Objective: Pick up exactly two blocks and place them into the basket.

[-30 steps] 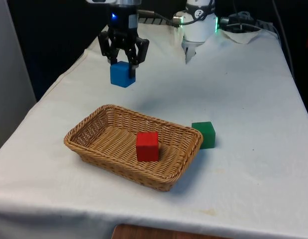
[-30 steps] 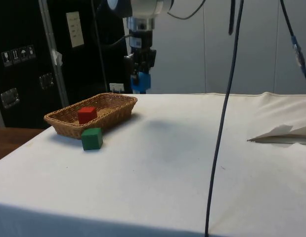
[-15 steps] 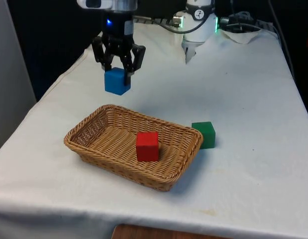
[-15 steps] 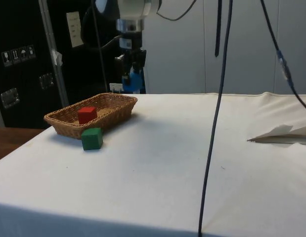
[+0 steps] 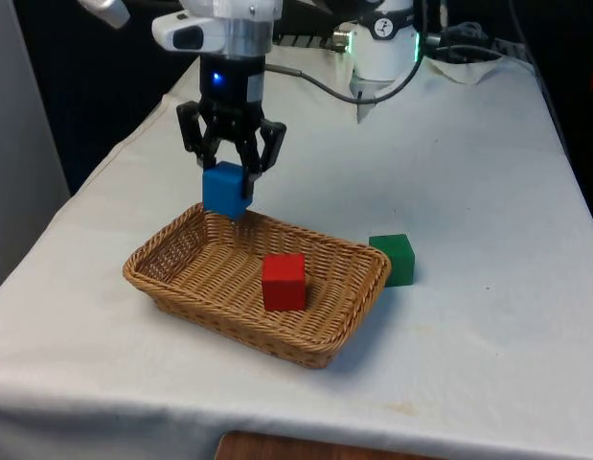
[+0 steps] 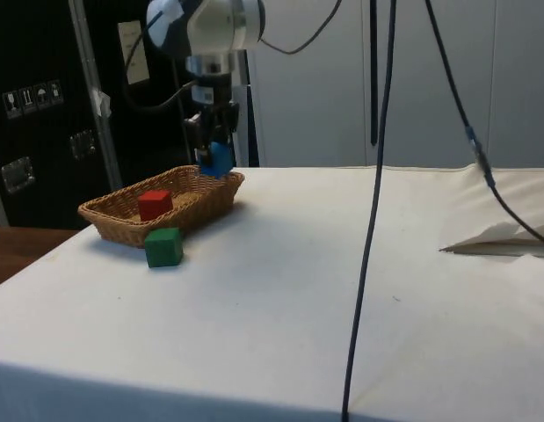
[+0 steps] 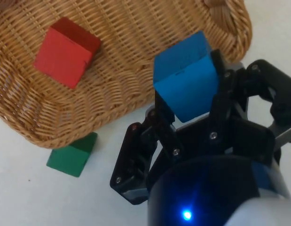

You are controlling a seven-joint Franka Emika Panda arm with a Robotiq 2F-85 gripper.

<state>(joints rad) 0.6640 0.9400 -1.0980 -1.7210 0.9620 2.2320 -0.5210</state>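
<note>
From the front, my hand is clamped on the blue block, holding it in the air just above the far rim of the wicker basket, toward the front view's left. The red block lies inside the basket, near its middle. The green block sits on the white tabletop just beside the basket's end on the front view's right.

From the side, my hand hangs over the far end of the basket with the blue block tilted between my fingers. The red block rests in the basket, and the green block stands on the tabletop just in front of the basket's wall.

From the wrist, my fingers grip the blue block on opposite faces, above the basket's rim. The red block lies on the weave inside, and the green block is outside, close to the rim.
</note>
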